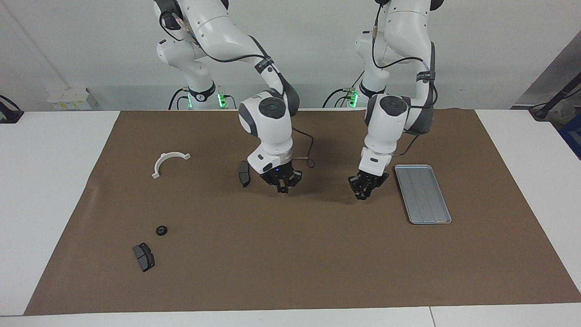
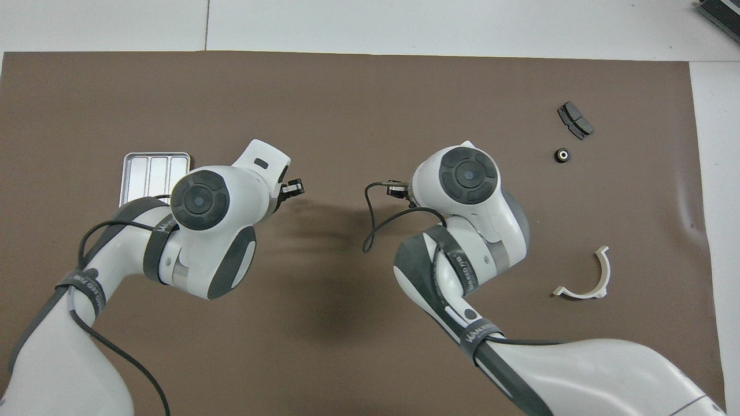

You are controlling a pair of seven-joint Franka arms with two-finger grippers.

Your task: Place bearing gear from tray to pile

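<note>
The bearing gear (image 1: pixel 161 230), a small black round part, lies on the brown mat beside a dark brake pad (image 1: pixel 143 256), toward the right arm's end; it also shows in the overhead view (image 2: pixel 562 155) next to that pad (image 2: pixel 574 120). The white half-ring bracket (image 1: pixel 169 161) (image 2: pixel 587 277) lies nearer to the robots. A second brake pad (image 1: pixel 244 173) is held in the right gripper (image 1: pixel 283 188) over the mat. The silver tray (image 1: pixel 422 193) (image 2: pixel 153 173) holds nothing. The left gripper (image 1: pixel 362 195) hangs partly open over the mat beside the tray.
The brown mat (image 1: pixel 290 263) covers most of the white table. A loose black cable (image 2: pixel 370 225) hangs from the right wrist. The left arm's wrist covers part of the tray in the overhead view.
</note>
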